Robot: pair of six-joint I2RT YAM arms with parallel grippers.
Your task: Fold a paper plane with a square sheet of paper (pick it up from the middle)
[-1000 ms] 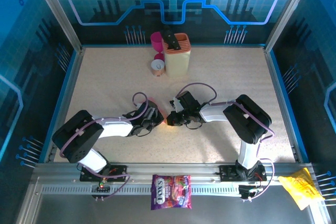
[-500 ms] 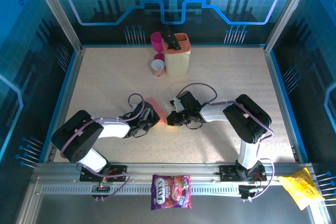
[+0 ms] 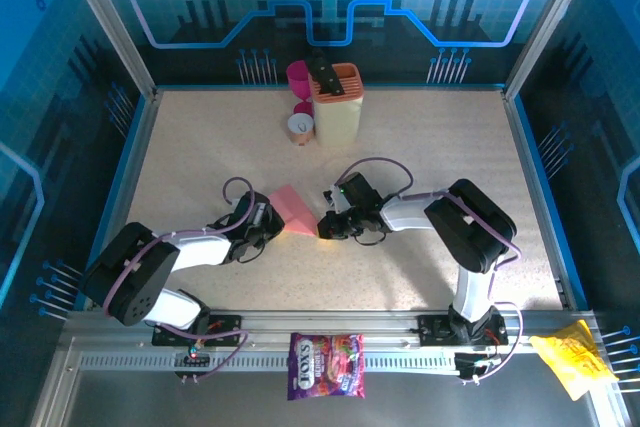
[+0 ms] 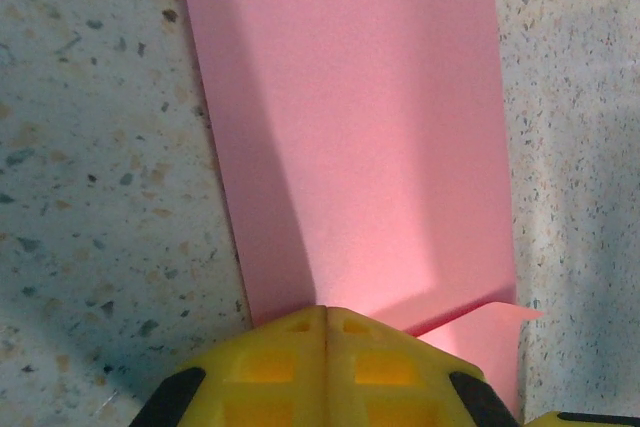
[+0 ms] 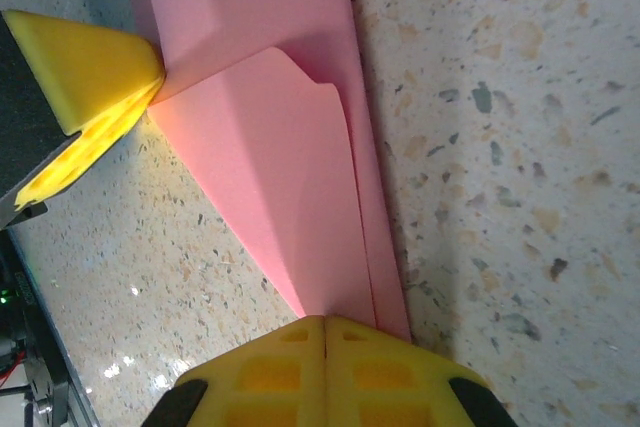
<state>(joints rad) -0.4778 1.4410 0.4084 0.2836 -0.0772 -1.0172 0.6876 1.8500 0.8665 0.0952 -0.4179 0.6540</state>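
The square sheet of paper (image 3: 293, 209), salmon pink, lies folded on the speckled table as a wedge that narrows to a point. In the left wrist view the sheet of paper (image 4: 360, 127) spreads out flat ahead of my left gripper (image 4: 327, 309), which is shut with its tips on the near edge, beside a raised flap. In the right wrist view my right gripper (image 5: 326, 319) is shut with its tips on the narrow pointed end of the paper (image 5: 270, 147). The left gripper's yellow finger (image 5: 80, 67) touches the paper's left edge there. From above, the left gripper (image 3: 268, 224) and right gripper (image 3: 322, 228) flank the paper.
At the back stand a magenta cup (image 3: 298, 74), a cream holder with an orange top (image 3: 337, 105) and a small round roll (image 3: 300, 127). A purple candy bag (image 3: 326, 365) and a yellow bag (image 3: 572, 359) lie on the front rail. Blue walls enclose the table.
My left gripper has slid back to the left across the paper, uncovering more of the pink sheet. The right gripper has stayed on the pointed end.
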